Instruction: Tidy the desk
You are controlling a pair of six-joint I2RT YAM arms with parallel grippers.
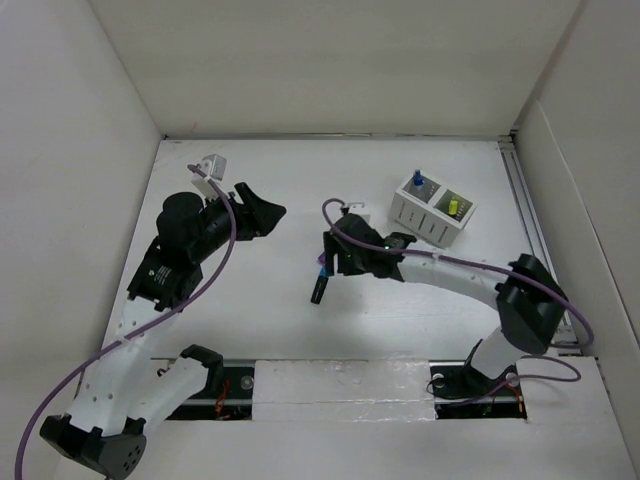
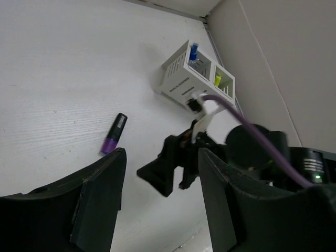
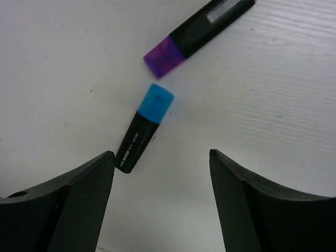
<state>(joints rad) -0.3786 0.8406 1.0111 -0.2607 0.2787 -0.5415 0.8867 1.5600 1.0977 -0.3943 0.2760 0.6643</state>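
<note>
Desk (image 1: 300, 180): white tabletop filling the floor of the white-walled enclosure, arm bases at its near edge.

Mid-desk: two black-bodied highlighters lie flat. The blue-capped highlighter (image 3: 143, 131) and the purple-capped highlighter (image 3: 197, 34) have their caps pointing towards each other, close but apart.

Right gripper (image 3: 161, 157): directly over the blue-capped one, jaws spread wide, holding nothing. The marker's tail end lies just beside one finger (image 3: 79, 199); contact cannot be told.

Left gripper (image 2: 161, 152): lifted above the left part of the desk, pointing across at the right arm, fingers parted, empty.

Far right: white ribbed pen holder (image 1: 432, 210), two compartments. A blue-topped pen (image 1: 419, 181) stands upright in the far one and a yellow-topped pen (image 1: 452, 206) in the near one.
</note>
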